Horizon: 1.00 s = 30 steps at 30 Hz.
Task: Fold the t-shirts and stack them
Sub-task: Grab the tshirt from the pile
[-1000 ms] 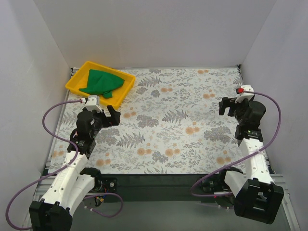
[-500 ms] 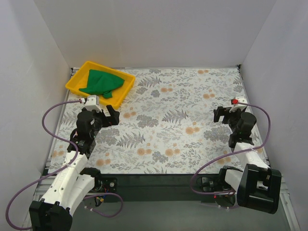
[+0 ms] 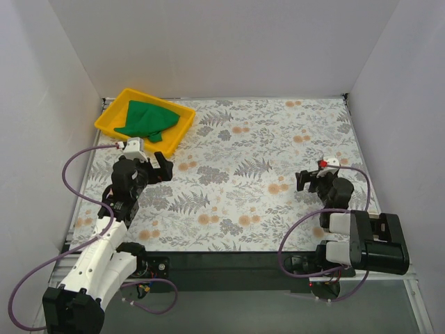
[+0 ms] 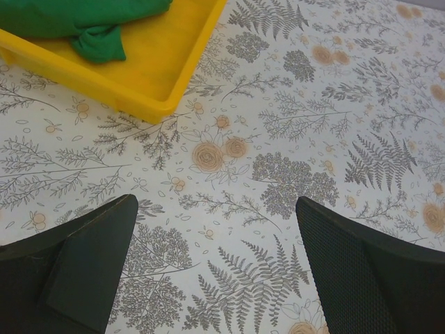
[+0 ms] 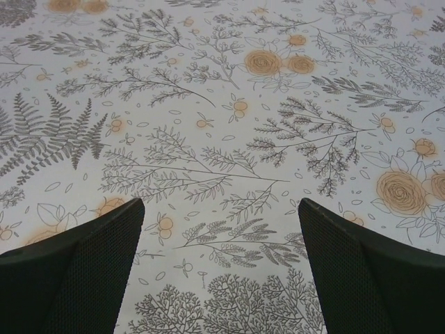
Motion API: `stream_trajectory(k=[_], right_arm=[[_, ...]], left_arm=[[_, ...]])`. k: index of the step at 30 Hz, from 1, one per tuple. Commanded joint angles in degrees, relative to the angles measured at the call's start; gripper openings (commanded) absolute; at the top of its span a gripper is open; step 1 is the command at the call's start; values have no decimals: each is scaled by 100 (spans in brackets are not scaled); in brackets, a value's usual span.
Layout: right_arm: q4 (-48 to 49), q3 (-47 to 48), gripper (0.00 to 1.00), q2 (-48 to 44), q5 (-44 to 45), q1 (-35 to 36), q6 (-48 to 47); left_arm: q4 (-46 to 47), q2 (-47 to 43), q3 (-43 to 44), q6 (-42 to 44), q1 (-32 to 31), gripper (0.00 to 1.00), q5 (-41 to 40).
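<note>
Both claws spread wide, holding nothing. L gripper hovers near the yellow tray, R gripper well apart over the table. Green t-shirt lies bundled in the tray. Placing looks done imo. Next: park arms, or tidy w/ L.

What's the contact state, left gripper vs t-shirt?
Apart. Left wrist view: bare tablecloth separates the open left gripper from the t-shirt in the yellow tray.
</note>
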Motion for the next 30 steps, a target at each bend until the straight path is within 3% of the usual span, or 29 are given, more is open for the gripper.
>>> stream_trajectory(k=[1, 4, 5, 8, 10, 12, 30], right_arm=[[1734, -486, 98, 184, 167, 108, -168], [2981, -759, 98, 703, 124, 108, -89], [2384, -707, 98, 590, 158, 117, -158], [2124, -383, 98, 685, 150, 152, -151], [1335, -84, 98, 625, 79, 170, -291], [1655, -161, 98, 703, 149, 231, -300], [1604, -162, 98, 668, 141, 231, -309]], left_arm=[[-31, 22, 83, 65, -18, 98, -114], [-31, 31, 66, 74, -26, 98, -106], [-40, 40, 66, 74, -27, 98, -114], [-14, 57, 74, 74, -18, 98, -114], [-23, 57, 74, 74, -18, 98, -106], [-14, 14, 75, 74, -27, 98, -97], [13, -57, 101, 74, -27, 98, 140]])
